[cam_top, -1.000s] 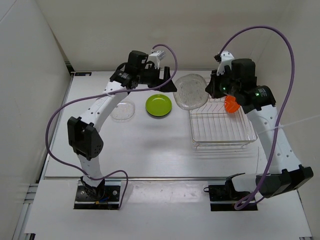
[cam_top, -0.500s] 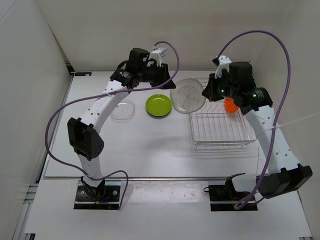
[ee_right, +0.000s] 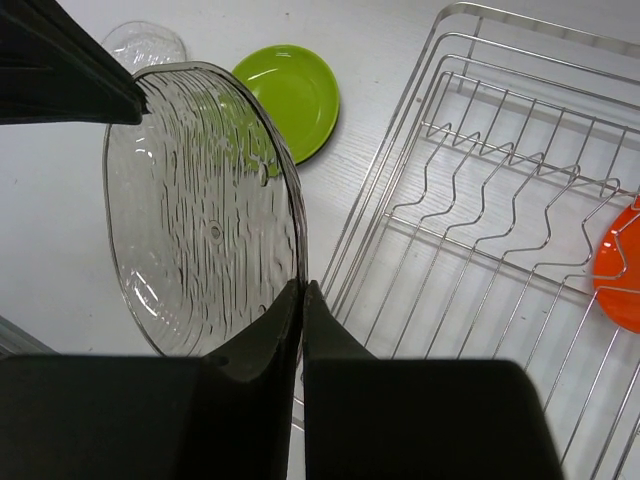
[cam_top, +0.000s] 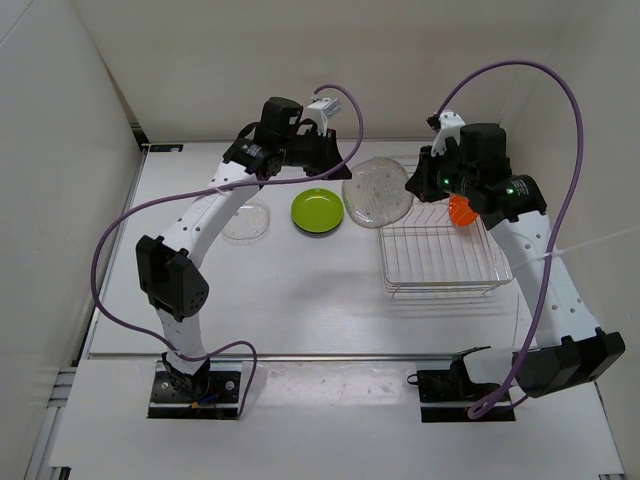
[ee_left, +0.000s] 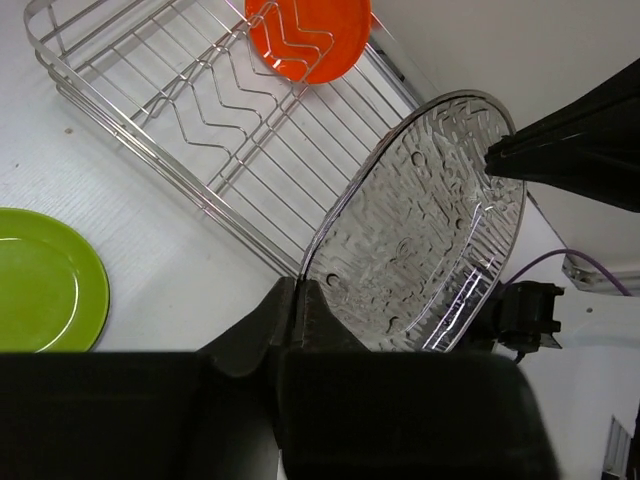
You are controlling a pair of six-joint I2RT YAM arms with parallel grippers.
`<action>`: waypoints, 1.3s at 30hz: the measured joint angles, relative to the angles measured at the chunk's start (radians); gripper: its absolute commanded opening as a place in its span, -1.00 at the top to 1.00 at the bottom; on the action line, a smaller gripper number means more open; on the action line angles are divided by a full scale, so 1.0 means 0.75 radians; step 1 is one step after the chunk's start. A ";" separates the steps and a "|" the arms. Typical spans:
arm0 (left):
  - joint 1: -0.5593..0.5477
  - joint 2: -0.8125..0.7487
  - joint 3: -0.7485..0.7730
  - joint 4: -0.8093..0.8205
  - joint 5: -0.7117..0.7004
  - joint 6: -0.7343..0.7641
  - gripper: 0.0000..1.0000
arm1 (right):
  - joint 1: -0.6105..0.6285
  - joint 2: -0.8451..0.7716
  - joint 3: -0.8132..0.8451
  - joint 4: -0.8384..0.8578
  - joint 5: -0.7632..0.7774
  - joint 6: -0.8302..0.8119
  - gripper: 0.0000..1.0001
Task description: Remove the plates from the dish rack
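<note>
A clear ribbed plate (cam_top: 378, 192) hangs tilted in the air just left of the dish rack (cam_top: 445, 262), held from both sides. My left gripper (cam_top: 345, 172) is shut on its left rim, and the left wrist view shows the jaws (ee_left: 298, 287) pinching the edge of the plate (ee_left: 430, 230). My right gripper (cam_top: 410, 185) is shut on the opposite rim; its jaws (ee_right: 302, 288) clamp the plate (ee_right: 200, 210). An orange plate (cam_top: 461, 209) stands in the rack's far right slot. A lime green plate (cam_top: 318, 211) and a second clear plate (cam_top: 246, 220) lie flat on the table.
The wire rack (ee_right: 480, 200) holds only the orange plate (ee_right: 618, 275) among its prongs. White walls close the table at the back and left. The purple cables loop above both arms.
The left gripper has closed on the clear plate's left rim. The right arm had carried the plate slightly left, off the rack, and still grips it.
</note>
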 measured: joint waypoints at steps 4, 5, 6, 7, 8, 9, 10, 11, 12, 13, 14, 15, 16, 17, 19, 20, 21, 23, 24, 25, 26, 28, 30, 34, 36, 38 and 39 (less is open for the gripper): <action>-0.021 0.000 0.000 -0.001 -0.041 0.017 0.79 | -0.006 -0.007 0.000 -0.001 -0.008 -0.001 0.89; -0.024 0.000 0.000 -0.002 -0.055 0.020 0.79 | -0.006 -0.011 -0.002 0.003 -0.014 -0.001 0.74; -0.028 0.000 -0.001 -0.004 -0.072 0.023 0.79 | -0.007 -0.018 -0.007 0.008 -0.024 0.001 0.66; -0.033 0.000 -0.002 -0.005 -0.092 0.030 0.79 | -0.006 -0.024 -0.013 0.012 -0.042 -0.001 0.54; -0.037 -0.001 -0.008 -0.005 -0.117 0.037 0.79 | -0.006 -0.034 -0.019 0.014 -0.058 -0.003 0.15; -0.042 -0.006 -0.022 -0.005 -0.148 0.045 0.79 | -0.006 -0.041 -0.024 0.013 -0.076 0.004 -0.09; -0.047 -0.012 -0.038 -0.005 -0.172 0.052 0.79 | -0.006 -0.049 -0.029 0.013 -0.089 0.004 -0.29; -0.048 -0.018 -0.057 -0.002 -0.203 0.066 0.79 | -0.005 -0.058 -0.035 0.013 -0.107 -0.002 -0.63; -0.049 -0.028 -0.079 -0.004 -0.237 0.085 0.79 | -0.005 -0.068 -0.042 0.013 -0.123 -0.004 -0.80; -0.049 -0.039 -0.104 -0.005 -0.270 0.111 0.79 | -0.005 -0.075 -0.045 0.011 -0.134 -0.008 -0.88; -0.047 -0.052 -0.128 -0.006 -0.287 0.134 0.79 | -0.003 -0.081 -0.050 0.013 -0.142 -0.010 -0.88; -0.039 -0.069 -0.159 -0.008 -0.305 0.167 0.79 | -0.003 -0.089 -0.056 0.014 -0.146 -0.015 -0.91; -0.028 -0.087 -0.186 -0.014 -0.319 0.199 0.79 | -0.003 -0.096 -0.063 0.013 -0.148 -0.016 -0.91; -0.017 -0.106 -0.210 -0.018 -0.322 0.222 0.79 | -0.003 -0.101 -0.067 0.012 -0.148 -0.017 -0.91; 0.024 -0.143 -0.251 -0.030 -0.314 0.275 0.79 | -0.003 -0.110 -0.078 0.013 -0.146 -0.021 -0.91; 0.056 -0.161 -0.263 -0.039 -0.308 0.304 0.79 | -0.003 -0.115 -0.083 0.013 -0.145 -0.021 -0.91; 0.092 -0.175 -0.272 -0.045 -0.301 0.333 0.79 | -0.003 -0.119 -0.085 0.010 -0.144 -0.022 -0.93; 0.172 -0.202 -0.282 -0.052 -0.291 0.402 0.79 | -0.003 -0.125 -0.085 0.010 -0.138 -0.029 -0.93; 0.216 -0.215 -0.290 -0.056 -0.282 0.439 0.79 | -0.003 -0.129 -0.085 0.009 -0.134 -0.031 -0.93; 0.254 -0.227 -0.298 -0.063 -0.275 0.482 0.79 | -0.004 -0.132 -0.085 0.009 -0.131 -0.032 -0.93; 0.298 -0.235 -0.307 -0.067 -0.264 0.524 0.79 | -0.006 -0.138 -0.085 0.009 -0.128 -0.033 -0.93; 0.371 -0.241 -0.316 -0.091 -0.248 0.609 0.79 | -0.006 -0.149 -0.086 0.009 -0.120 -0.036 -0.93; 0.434 -0.232 -0.314 -0.122 -0.225 0.688 0.79 | -0.006 -0.161 -0.086 0.010 -0.113 -0.042 -0.93; 0.549 -0.125 -0.217 -0.217 -0.148 0.830 0.79 | -0.007 -0.187 -0.102 0.009 -0.093 -0.066 -0.93; 0.595 -0.034 -0.143 -0.258 -0.118 0.889 0.79 | -0.007 -0.191 -0.103 0.009 -0.077 -0.076 -0.93; 0.633 0.052 -0.088 -0.287 -0.098 0.946 0.79 | -0.007 -0.191 -0.104 0.008 -0.065 -0.084 -0.93; 0.647 0.091 -0.064 -0.304 -0.090 0.968 0.79 | -0.007 -0.191 -0.107 0.009 -0.057 -0.090 -0.93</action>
